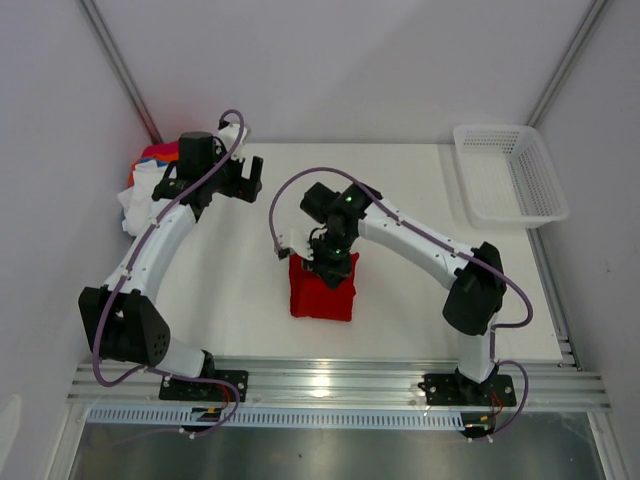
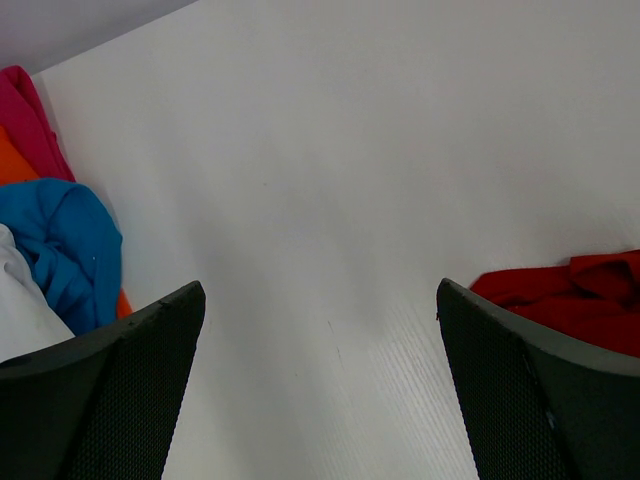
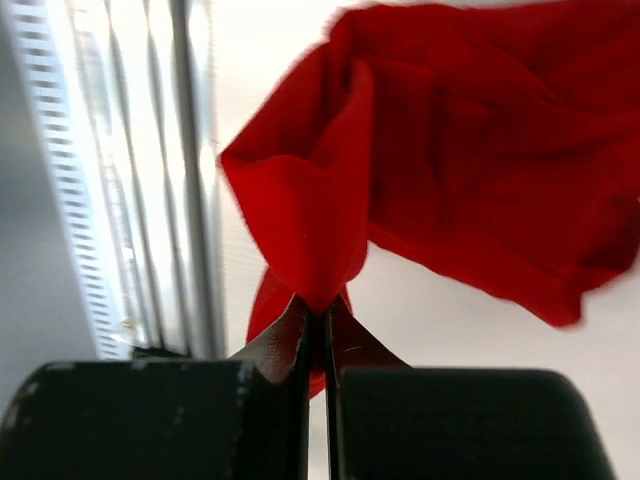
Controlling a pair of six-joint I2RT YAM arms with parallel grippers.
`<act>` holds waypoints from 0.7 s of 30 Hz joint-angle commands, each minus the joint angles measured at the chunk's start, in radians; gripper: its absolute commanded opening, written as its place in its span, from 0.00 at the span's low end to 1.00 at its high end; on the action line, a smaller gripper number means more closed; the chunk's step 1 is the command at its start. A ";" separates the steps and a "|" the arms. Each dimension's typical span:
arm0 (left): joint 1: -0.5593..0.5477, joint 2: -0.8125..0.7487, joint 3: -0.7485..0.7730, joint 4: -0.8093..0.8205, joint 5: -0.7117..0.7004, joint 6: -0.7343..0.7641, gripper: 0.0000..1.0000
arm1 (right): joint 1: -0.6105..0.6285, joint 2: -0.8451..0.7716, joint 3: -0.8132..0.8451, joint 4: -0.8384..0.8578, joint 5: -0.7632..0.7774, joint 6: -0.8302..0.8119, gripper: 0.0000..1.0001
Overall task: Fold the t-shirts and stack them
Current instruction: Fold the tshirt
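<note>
- White walls enclosed a white table, with a white mesh basket at its far right corner.
- The right gripper was clamped fully closed on a fold of the red t-shirt, which lay bunched near the table's middle.
- The left gripper hung wide open and held nothing, just beside the pile of other t-shirts at the far left edge.

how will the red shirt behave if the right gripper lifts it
Likely floppy: the red shirt bunches in folds at the shut right gripper. Probably light, since a small pinch holds a fold. It may unfold when raised.
</note>
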 commanded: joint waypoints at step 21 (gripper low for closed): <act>0.004 0.017 0.035 -0.001 0.003 0.021 0.99 | -0.096 0.146 0.093 0.344 0.495 -0.008 0.00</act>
